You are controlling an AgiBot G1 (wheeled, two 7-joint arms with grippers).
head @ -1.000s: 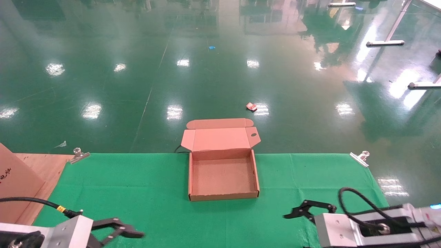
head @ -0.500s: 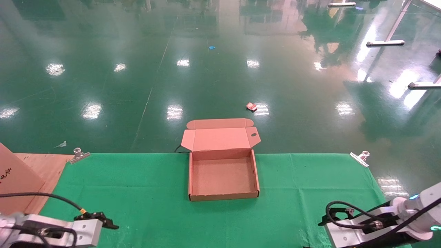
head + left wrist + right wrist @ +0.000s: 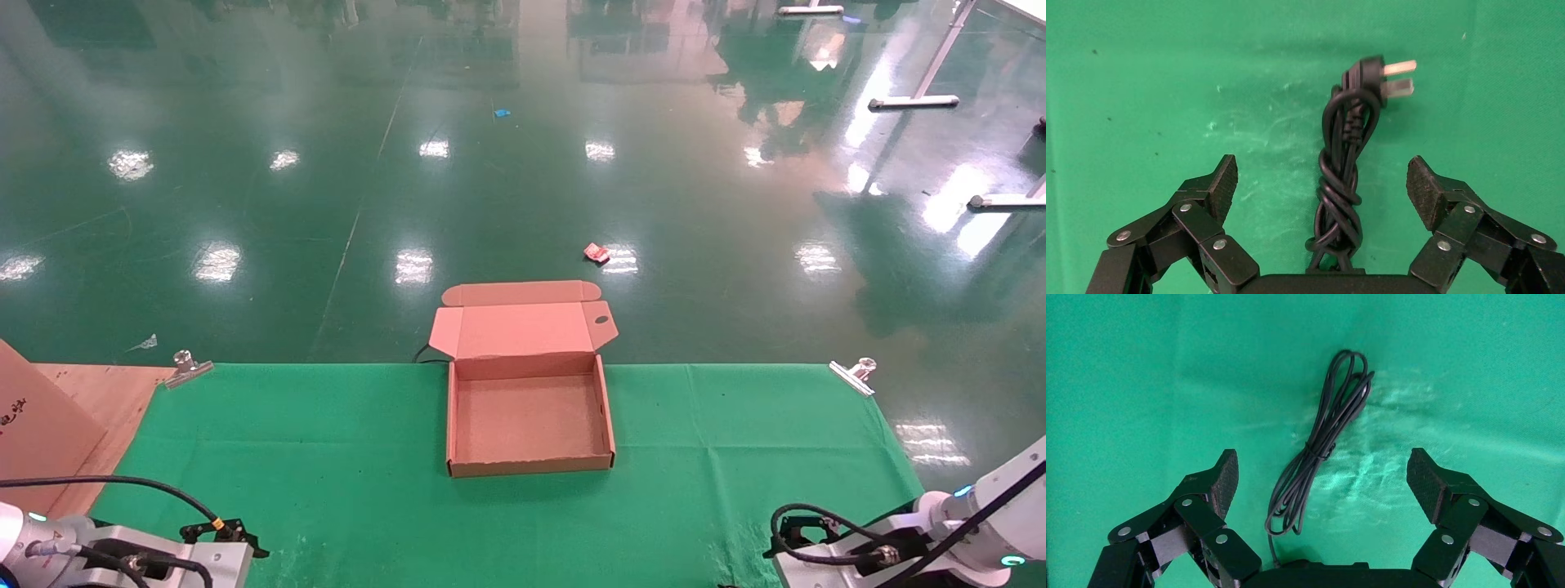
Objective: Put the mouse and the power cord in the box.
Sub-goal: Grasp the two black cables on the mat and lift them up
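Power cord (image 3: 1341, 160) where?
— On the cloth, directly under left gripper (image 3: 1322, 184), pads spread either side, long axis running fwd between them. Right gripper (image 3: 1322, 478) also spread, over mouse's thin cable (image 3: 1319, 448). Box (image 3: 529, 467) empty.

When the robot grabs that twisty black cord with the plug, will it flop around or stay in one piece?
The power cord is wound around itself in a tight twist, so it will probably lift as one bundle rather than unravel. The plug end sticks out past the twist and may droop a little. Its rubbery-looking cable should give the left gripper, now open on either side of it, fair grip.
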